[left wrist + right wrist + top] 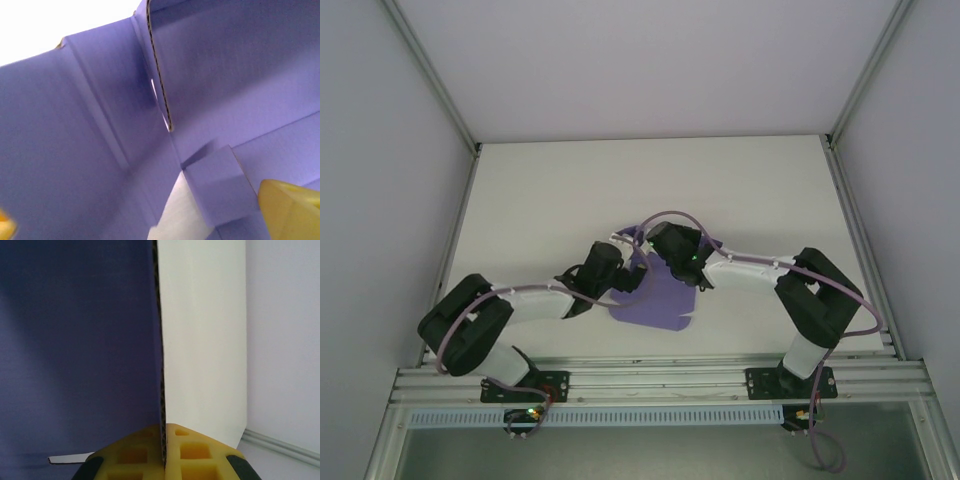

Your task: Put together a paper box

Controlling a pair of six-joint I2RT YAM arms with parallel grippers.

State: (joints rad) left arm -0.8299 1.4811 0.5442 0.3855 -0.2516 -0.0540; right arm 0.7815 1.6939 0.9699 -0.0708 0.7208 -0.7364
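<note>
The paper box (660,300) is a purple card sheet, partly folded, lying on the table between the two arms. My right gripper (688,262) hangs over its far right part. In the right wrist view its yellow pads (200,452) are shut on the edge of an upright panel (75,340), purple on the left face and white on the right. My left gripper (612,266) is at the sheet's left side. Up close it stands open (150,225), one yellow fingertip (292,210) at the lower right, with creased panels and a small flap (220,180) between the fingers.
The white table (570,190) stretches away behind the box, enclosed by pale walls on three sides. An aluminium rail (660,375) carrying the arm bases runs along the near edge. A patch of bare table (180,212) shows under the card.
</note>
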